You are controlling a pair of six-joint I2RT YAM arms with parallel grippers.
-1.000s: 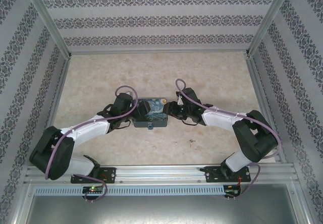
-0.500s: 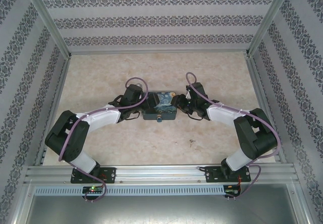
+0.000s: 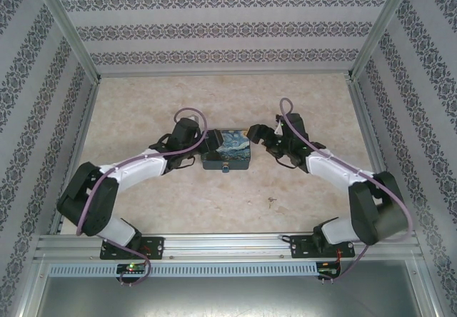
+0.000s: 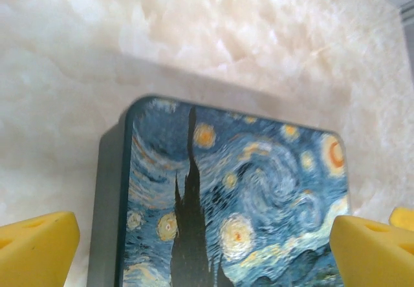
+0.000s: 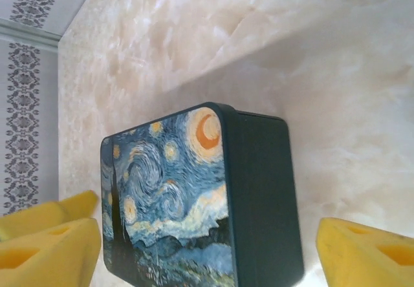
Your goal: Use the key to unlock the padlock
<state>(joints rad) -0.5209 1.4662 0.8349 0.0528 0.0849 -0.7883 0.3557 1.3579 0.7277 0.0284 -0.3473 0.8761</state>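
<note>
Tiny teal padlock (image 3: 224, 168) on near edge of dark-blue starry-night tin box (image 3: 230, 149), mid marble desk (image 3: 143, 110). Thin dull-metal key (image 3: 270, 203) well apart, nearer, on bare desk. Left jaws wide open at box's left end; right jaws open, just off its right edge.

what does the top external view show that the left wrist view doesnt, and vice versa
Top external adds the tiny teal-blue padlock at the near side of the dark-blue starry-night box, the thin dull-metal key lying loose on the cream marbled table, and the white-and-black left arm and right arm. Left wrist adds the open left gripper, its yellow fingertips wide apart. Shared: the box's painted lid and the table.
</note>
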